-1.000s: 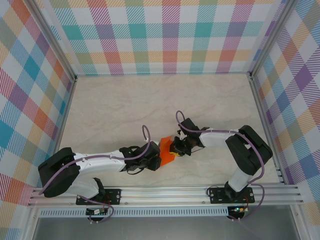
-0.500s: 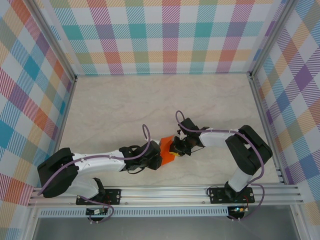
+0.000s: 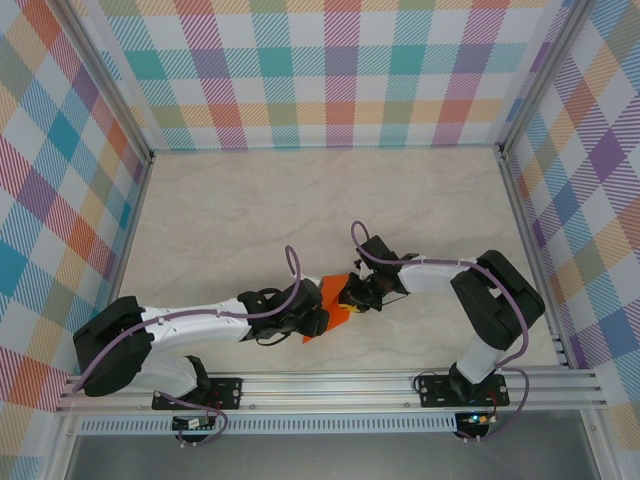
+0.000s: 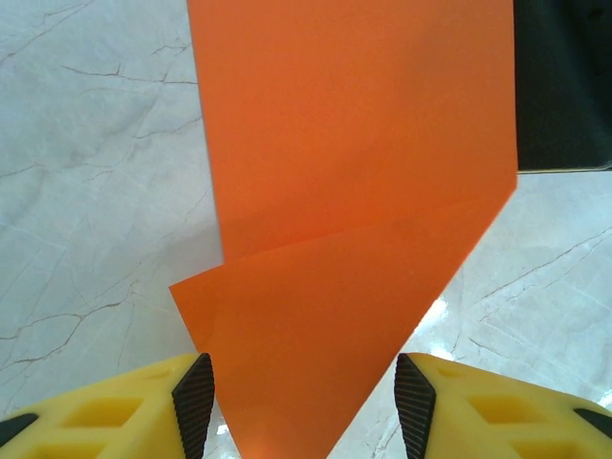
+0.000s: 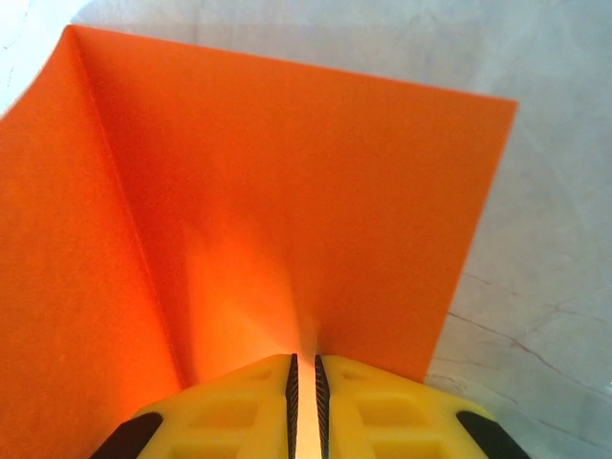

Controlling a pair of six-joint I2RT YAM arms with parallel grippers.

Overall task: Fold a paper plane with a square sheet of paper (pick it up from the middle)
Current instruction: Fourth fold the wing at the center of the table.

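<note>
Orange sheet, partly folded, sits near the front middle of the table between the two wrists. Its long axis runs diagonally from the right gripper, which is clamped on one edge, to a folded point lying between the spread fingers of the left gripper, which grips nothing. Compared with a second ago, the left gripper has risen slightly and opened wider, uncovering more of the sheet and its lower tip.
</note>
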